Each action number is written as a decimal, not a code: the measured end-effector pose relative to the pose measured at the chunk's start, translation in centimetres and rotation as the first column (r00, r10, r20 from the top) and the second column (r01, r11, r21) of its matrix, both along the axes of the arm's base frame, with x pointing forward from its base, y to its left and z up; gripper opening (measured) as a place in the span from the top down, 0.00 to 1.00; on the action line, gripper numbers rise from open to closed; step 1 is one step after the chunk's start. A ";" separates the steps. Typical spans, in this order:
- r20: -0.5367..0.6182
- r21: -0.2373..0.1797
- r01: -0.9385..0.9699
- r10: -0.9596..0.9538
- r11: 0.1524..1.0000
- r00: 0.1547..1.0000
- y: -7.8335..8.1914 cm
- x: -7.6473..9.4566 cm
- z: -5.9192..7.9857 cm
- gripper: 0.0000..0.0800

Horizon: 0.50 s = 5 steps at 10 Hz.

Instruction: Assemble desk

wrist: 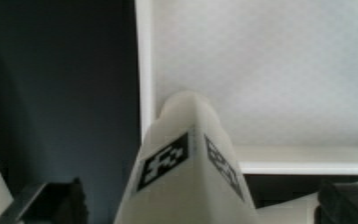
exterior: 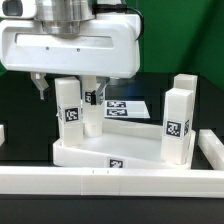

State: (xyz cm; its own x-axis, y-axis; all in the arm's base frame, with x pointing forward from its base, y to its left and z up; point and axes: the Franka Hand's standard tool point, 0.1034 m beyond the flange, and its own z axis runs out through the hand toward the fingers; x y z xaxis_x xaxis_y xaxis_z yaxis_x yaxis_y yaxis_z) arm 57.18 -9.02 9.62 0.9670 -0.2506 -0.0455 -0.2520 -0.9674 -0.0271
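One desk slab (exterior: 100, 155), four legs (exterior: 69, 110) in sight — perhaps more hidden — one rail (exterior: 110, 182), one marker board (exterior: 128, 107).

Arm upright, wrist low, fingers (exterior: 92, 95) pointing down, spread apart.

A long low white rail (exterior: 110, 180) is lying across the front of the black table (exterior: 20, 110), spanning the exterior view from edge to edge. At the exterior view's right, a side stretch of the rail is running back from it. Behind the rail, farther back on the table, the marker board (exterior: 128, 107) is lying flat, showing printed black-and-white tags.
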 end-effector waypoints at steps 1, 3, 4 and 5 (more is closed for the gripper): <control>0.002 -0.002 -0.105 0.105 0.994 0.994 -0.1 0.0 0.1 0.19; 0.003 -0.006 -0.234 0.234 0.972 0.972 -0.2 0.0 0.1 0.19; 0.001 -0.009 -0.300 0.300 0.954 0.954 -0.3 0.0 0.1 0.19; 0.002 -0.009 -0.334 0.334 0.943 0.943 -0.3 0.0 0.1 0.19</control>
State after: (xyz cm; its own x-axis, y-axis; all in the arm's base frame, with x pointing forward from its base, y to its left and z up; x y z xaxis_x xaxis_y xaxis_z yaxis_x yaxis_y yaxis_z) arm 57.16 -9.33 9.74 0.9954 0.0865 -0.0418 0.0858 -0.9961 -0.0186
